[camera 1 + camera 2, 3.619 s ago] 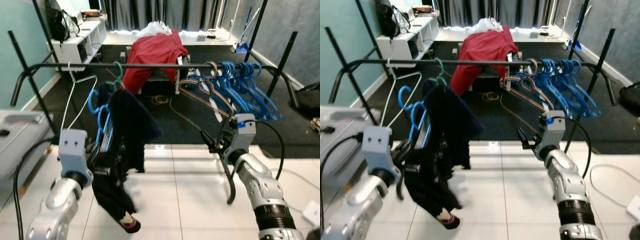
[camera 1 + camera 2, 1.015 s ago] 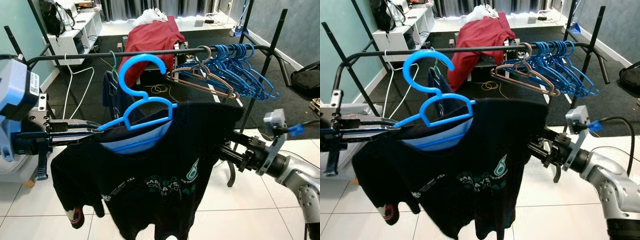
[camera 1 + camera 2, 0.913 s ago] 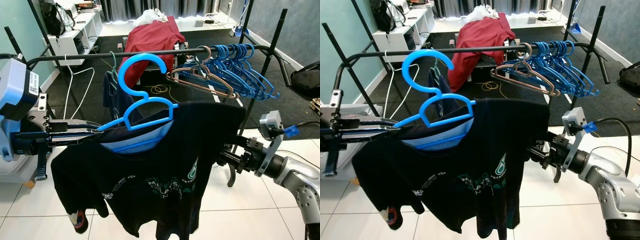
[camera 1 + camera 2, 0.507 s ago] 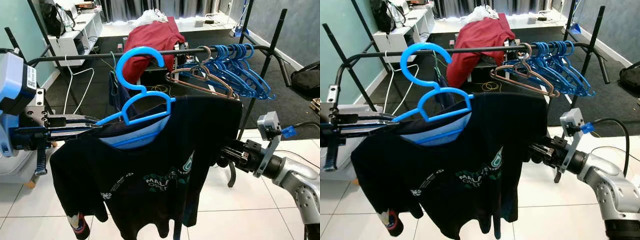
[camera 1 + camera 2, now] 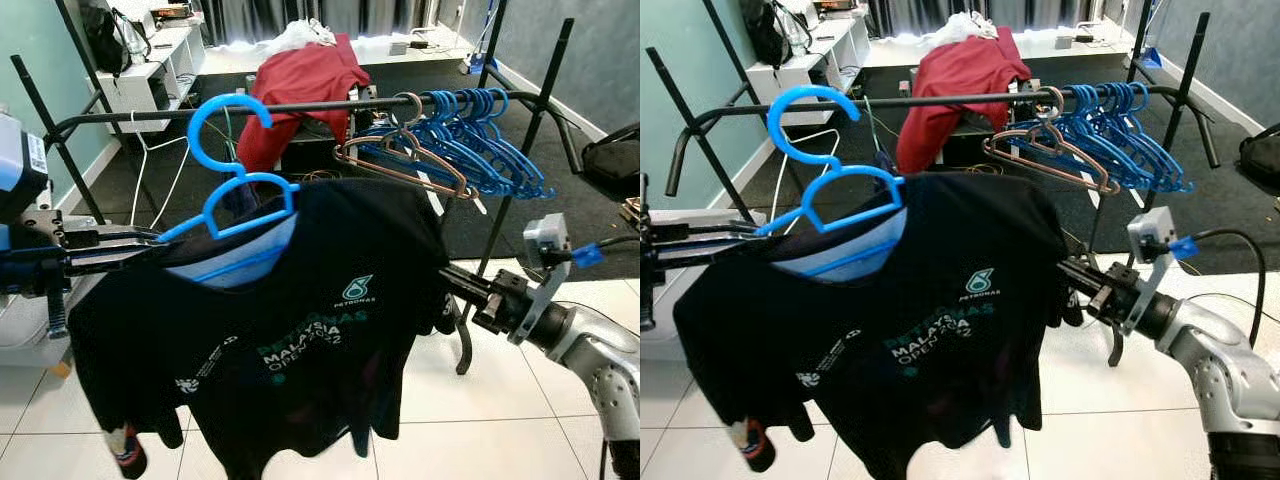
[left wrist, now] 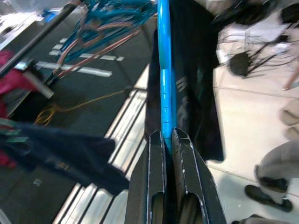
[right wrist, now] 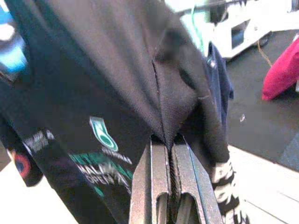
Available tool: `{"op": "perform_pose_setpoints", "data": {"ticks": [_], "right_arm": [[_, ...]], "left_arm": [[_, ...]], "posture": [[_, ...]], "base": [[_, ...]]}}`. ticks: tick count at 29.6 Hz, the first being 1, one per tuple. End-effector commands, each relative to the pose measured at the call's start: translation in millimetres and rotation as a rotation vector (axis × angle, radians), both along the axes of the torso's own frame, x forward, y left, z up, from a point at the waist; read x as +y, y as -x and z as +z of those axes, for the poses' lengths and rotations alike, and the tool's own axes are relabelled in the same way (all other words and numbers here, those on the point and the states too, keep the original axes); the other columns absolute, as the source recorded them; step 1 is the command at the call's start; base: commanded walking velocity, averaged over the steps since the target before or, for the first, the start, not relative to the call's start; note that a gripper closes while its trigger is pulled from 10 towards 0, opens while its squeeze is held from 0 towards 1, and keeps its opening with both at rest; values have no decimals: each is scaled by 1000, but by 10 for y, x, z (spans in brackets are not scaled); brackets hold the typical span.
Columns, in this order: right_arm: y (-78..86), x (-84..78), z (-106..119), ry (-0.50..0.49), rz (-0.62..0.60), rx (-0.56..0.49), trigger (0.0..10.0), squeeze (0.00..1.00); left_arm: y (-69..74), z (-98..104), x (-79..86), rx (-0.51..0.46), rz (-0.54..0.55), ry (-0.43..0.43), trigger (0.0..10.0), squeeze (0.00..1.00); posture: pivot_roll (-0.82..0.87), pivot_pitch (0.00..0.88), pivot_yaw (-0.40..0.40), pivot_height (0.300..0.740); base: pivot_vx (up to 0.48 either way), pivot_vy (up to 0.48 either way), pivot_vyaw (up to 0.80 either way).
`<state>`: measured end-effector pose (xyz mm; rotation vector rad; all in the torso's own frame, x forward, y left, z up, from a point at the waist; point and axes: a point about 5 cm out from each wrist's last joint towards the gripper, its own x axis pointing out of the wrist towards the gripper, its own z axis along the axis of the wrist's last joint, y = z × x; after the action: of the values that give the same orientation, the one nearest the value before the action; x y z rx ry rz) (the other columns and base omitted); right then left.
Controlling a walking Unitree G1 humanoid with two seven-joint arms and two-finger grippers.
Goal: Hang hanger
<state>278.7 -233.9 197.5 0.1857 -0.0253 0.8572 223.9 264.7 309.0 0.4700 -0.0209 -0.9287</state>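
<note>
A blue plastic hanger (image 5: pixel 240 195) carries a black T-shirt (image 5: pixel 300 330) with a green and white print. Its hook (image 5: pixel 228 108) stands in front of the black rail (image 5: pixel 150 112), at rail height; whether it touches I cannot tell. My left gripper (image 5: pixel 165 238) is shut on the hanger's left arm, and in the left wrist view the fingertips (image 6: pixel 167 135) pinch the blue bar (image 6: pixel 164 70). Right of the shirt, my right gripper (image 5: pixel 448 285) is shut on its sleeve, with black cloth (image 7: pixel 140 84) pinched between the fingers (image 7: pixel 164 139).
Several blue hangers (image 5: pixel 490 135) and brown ones (image 5: pixel 400 160) crowd the rail's right half. A white wire hanger (image 5: pixel 160 150) and a dark garment (image 5: pixel 235 195) hang at its left. A red cloth (image 5: pixel 300 70) lies behind. A person's shoes (image 6: pixel 268 196) stand on the tiles.
The hanger and shirt have swung to the left, my left arm drawing back with them. The shirt's print now faces me more squarely. My right gripper has kept hold of the sleeve.
</note>
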Motion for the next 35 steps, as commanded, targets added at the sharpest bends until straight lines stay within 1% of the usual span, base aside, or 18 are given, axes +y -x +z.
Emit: {"op": "perform_pose_setpoints", "data": {"ticks": [1, 3, 5, 7, 9, 10, 11, 13, 14, 17, 18, 19, 21, 22, 26, 28, 31, 35], "right_arm": [[-6, -46, 101, -67, -5, -37, 0, 0], [-9, -59, 119, -81, -9, -43, 0, 0], [-44, -146, 187, -121, -56, -69, 0, 0], [-44, -146, 187, -121, -56, -69, 0, 0], [-111, -293, 270, -166, -157, -100, 0, 0], [-111, -293, 270, -166, -157, -100, 0, 0], [-151, -377, 296, -179, -221, -107, 0, 0], [-151, -377, 296, -179, -221, -107, 0, 0], [-220, -486, 287, -162, -327, -98, 0, 0], [-220, -486, 287, -162, -327, -98, 0, 0], [-296, -605, 258, -143, -452, -70, 0, 0], [-296, -605, 258, -143, -452, -70, 0, 0], [-388, -762, 176, -97, -629, -10, 0, 0], [-406, -804, 134, -78, -677, 17, 0, 0], [-418, -868, 72, -55, -741, 58, 0, 0], [-418, -868, 72, -55, -741, 58, 0, 0], [-422, -930, -49, -20, -805, 119, 0, 0], [-439, -857, -170, 25, -784, 160, 0, 0]], "left_arm": [[-12, -4, 147, -2, 73, -51, 10000, 0], [-8, -23, 174, 8, 78, -46, 10000, 0], [15, -66, 290, 32, 102, -17, 10000, 0], [15, -66, 290, 32, 102, -17, 10000, 0], [86, -103, 397, 72, 99, 16, 10000, 0], [86, -103, 397, 72, 99, 16, 10000, 0], [134, -110, 416, 87, 81, 27, 10000, 0], [134, -110, 416, 87, 81, 27, 10000, 0], [216, -69, 366, 96, 12, 66, 10000, 0], [216, -69, 366, 96, 12, 66, 10000, 0], [321, 9, 250, 90, -102, 117, 10000, 0], [321, 9, 250, 90, -102, 117, 10000, 0], [476, 172, -3, 45, -319, 189, 10000, 0], [514, 226, -76, 22, -385, 214, 10000, 0], [547, 289, -143, -8, -451, 242, 10000, 0], [547, 289, -143, -8, -451, 242, 10000, 0], [577, 347, -202, -31, -514, 263, 10000, 0], [533, 375, -222, -57, -504, 284, 10000, 0]], "posture": [[-48, 0, 25, 740], [-48, 0, 25, 740], [-50, 0, 22, 740], [-50, 0, 22, 740], [-50, 0, 21, 740], [-50, 0, 21, 740], [-49, 0, 21, 740], [-49, 0, 21, 740], [-49, 0, 20, 740], [-49, 0, 20, 740], [-48, 0, 15, 740], [-48, 0, 15, 740], [-48, 0, 13, 740], [-49, 0, 14, 740], [-51, 0, 13, 740], [-51, 0, 13, 740], [-53, 0, 16, 740], [-57, 0, 20, 740]], "base": [[0, 0, 0], [0, 0, 0], [0, 0, 0], [0, 0, 0], [0, 0, 0], [0, 0, 0], [0, 0, 0], [0, 0, 0], [0, 0, 0], [0, 0, 0], [0, 0, 0], [0, 0, 0], [0, 0, 0], [0, 0, 0], [0, 0, 0], [0, 0, 0], [0, 0, 0], [0, 0, 0]]}}
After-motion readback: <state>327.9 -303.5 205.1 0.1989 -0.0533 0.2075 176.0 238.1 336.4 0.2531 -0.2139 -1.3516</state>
